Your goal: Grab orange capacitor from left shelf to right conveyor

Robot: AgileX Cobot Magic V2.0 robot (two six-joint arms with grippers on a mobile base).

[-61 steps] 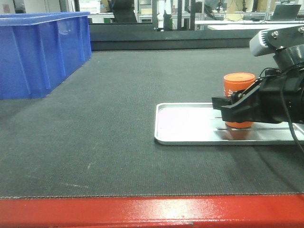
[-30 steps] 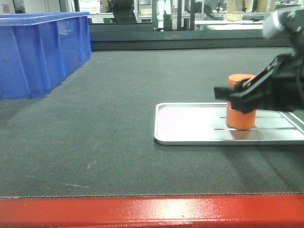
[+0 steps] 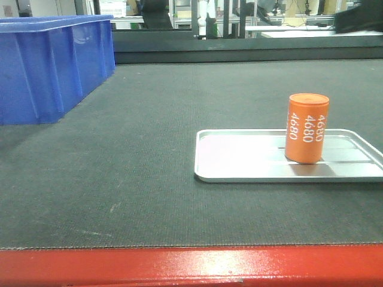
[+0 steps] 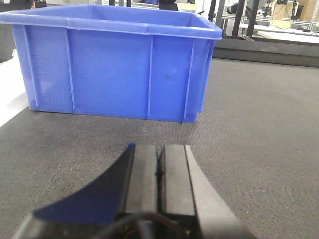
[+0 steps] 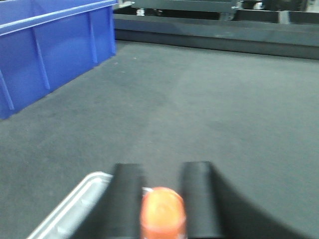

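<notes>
Standing upright: orange capacitor in tray.

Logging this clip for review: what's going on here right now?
The orange capacitor stands upright in the silver tray on the conveyor belt, with nothing touching it. In the right wrist view, the right gripper is open, above and behind the capacitor, its fingers apart on either side. The left gripper is shut and empty, facing the blue bin.

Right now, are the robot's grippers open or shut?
Left gripper: shut, holding nothing.
Right gripper: open, above the orange capacitor, not holding it.
</notes>
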